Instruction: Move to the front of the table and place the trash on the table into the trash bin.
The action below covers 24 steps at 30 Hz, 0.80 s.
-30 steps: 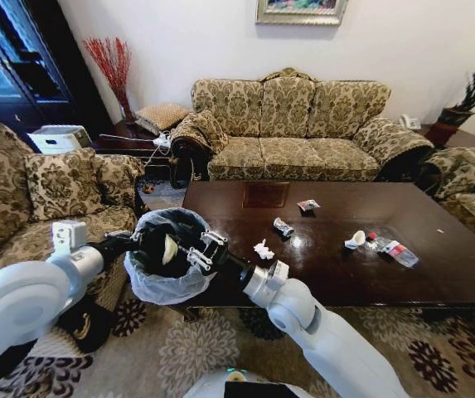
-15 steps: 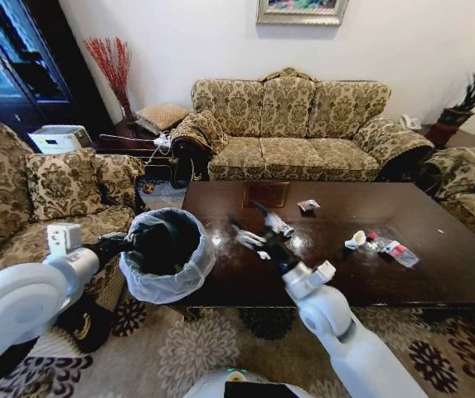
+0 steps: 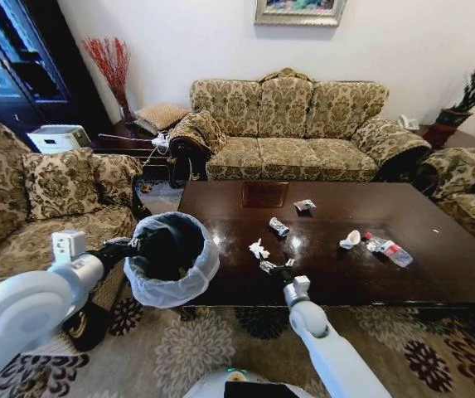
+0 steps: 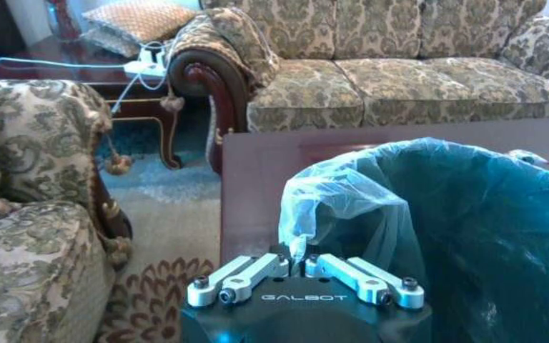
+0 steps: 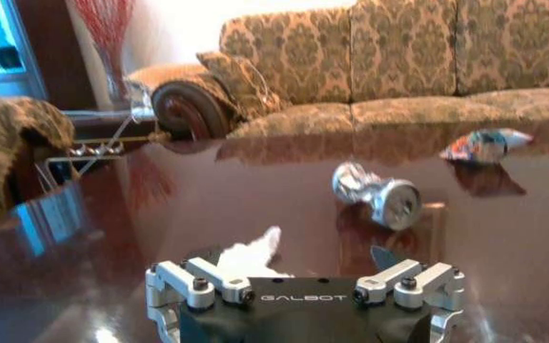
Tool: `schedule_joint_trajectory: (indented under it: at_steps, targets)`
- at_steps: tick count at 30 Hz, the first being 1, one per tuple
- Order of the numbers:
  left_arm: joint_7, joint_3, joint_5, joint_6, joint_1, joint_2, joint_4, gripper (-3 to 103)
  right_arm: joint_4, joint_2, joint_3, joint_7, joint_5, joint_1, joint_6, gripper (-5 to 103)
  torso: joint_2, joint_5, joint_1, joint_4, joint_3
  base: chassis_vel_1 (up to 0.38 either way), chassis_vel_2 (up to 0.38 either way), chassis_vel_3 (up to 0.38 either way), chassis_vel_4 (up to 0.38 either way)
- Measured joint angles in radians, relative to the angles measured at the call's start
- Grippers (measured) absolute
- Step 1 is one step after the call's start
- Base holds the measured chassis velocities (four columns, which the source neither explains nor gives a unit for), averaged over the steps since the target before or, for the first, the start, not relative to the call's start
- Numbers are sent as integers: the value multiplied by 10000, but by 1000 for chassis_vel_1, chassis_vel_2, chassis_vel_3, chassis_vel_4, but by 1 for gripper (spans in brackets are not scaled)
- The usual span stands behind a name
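My left gripper is shut on the bag-lined rim of the trash bin, holding it off the table's left end. The dark glossy table carries trash: a white paper scrap, a crushed silver can, a small colourful wrapper, a white cup and a clear bottle. My right gripper hovers low over the table's front edge, open, just short of the paper scrap. Beyond it lie the silver can and the colourful wrapper.
A patterned sofa stands behind the table. An armchair is on the left and another seat on the right. A patterned rug covers the floor in front. A side table with cables stands at the back left.
My right gripper has swung from above the trash bin back over the table and dropped low beside the paper scrap. The left gripper still holds the bin, shifted slightly.
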Motion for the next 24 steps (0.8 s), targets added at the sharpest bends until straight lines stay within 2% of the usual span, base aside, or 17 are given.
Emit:
schedule_joint_trajectory:
  at_steps: [7,10,13,15,16,20,23,24]
  targets:
    - [37,148,44,-29,-54,32,61,3,-954,394,-209,-318,-34,609,-116,101,0,-5,0,5,0,0,0,0,0]
    - [55,229,71,-50,-71,26,75,3,-1239,473,-287,-480,-48,779,-187,87,0,-4,0,4,-1,0,0,0,0]
    - [84,273,85,-63,-84,23,92,3,-1422,523,-328,-498,-18,877,-238,82,0,1,0,3,0,0,0,0,0]
    - [98,298,108,-74,-87,22,107,3,-1589,601,-334,-501,13,958,-241,71,0,1,0,2,0,0,0,0,0]
    - [98,298,108,-74,-87,22,107,3,-1589,601,-334,-501,13,958,-241,71,0,1,0,2,0,0,0,0,0]
    - [109,301,121,-85,-72,81,114,3,-1632,649,-324,-530,34,994,-231,48,0,-1,0,3,0,0,0,0,0]
    - [112,300,121,-86,-66,111,113,3,-1637,622,-320,-558,26,997,-224,44,0,-1,-1,3,-1,0,0,0,0]
    - [115,300,122,-88,-62,127,111,3,-1647,610,-314,-580,16,1000,-220,38,0,0,-2,3,-1,0,0,0,0]
